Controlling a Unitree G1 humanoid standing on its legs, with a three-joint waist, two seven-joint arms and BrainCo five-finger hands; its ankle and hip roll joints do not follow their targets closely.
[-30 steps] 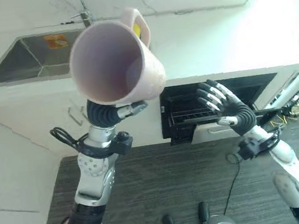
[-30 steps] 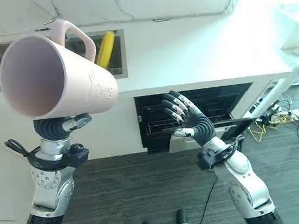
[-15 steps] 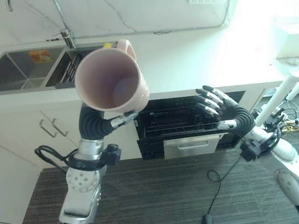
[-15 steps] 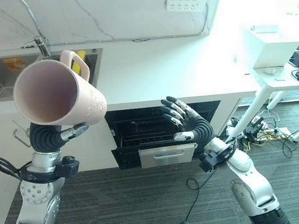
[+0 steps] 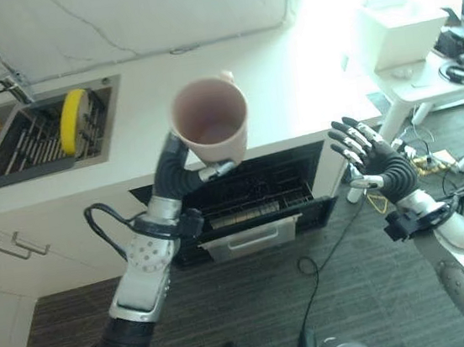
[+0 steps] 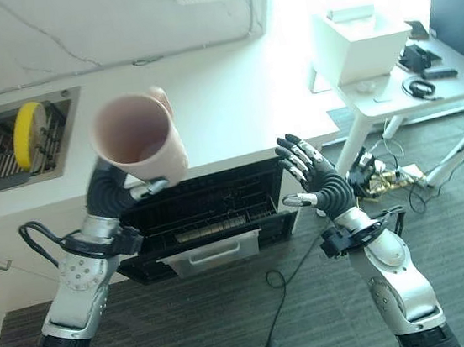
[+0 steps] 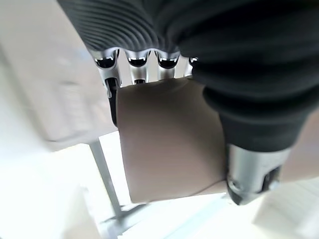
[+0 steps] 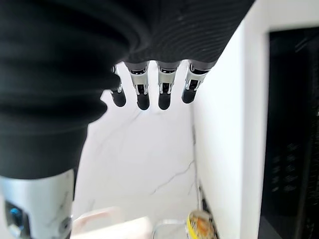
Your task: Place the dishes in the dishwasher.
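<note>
One pink mug (image 5: 211, 130) is up in the air, held by the left hand (image 5: 183, 173). The wrist view shows the fingers (image 7: 112, 87) and thumb curled round the mug's side, so the hand has a firm hold on it. The mug is raised above the front edge of the white counter (image 5: 287, 73), and the open dishwasher (image 5: 243, 197) is just below it.

I think the mug is held high so it can clear the counter edge before it goes down to the rack. The dishwasher rack (image 5: 245, 210) is pulled part way out under the counter, which leaves room to drop a dish in from above.

The mug is tipped. Its open mouth points up and toward the robot's head, so you can see right down inside, and it looks empty. Its bottom points away and down toward the counter. Its long line, from mouth to bottom, leans that way too and is not straight up. Its handle (image 6: 160, 95) sticks out on the far side, away from the hand. To sit well in the rack, I think it must be turned mouth down.

The right hand (image 5: 379, 165) is off to the right of the dishwasher, in front of the counter corner. Its fingers are spread out straight and it holds nothing. It looks like it is waiting.

In the sink rack (image 5: 34, 147) at the left, a yellow plate (image 5: 69, 121) stands on its edge.
</note>
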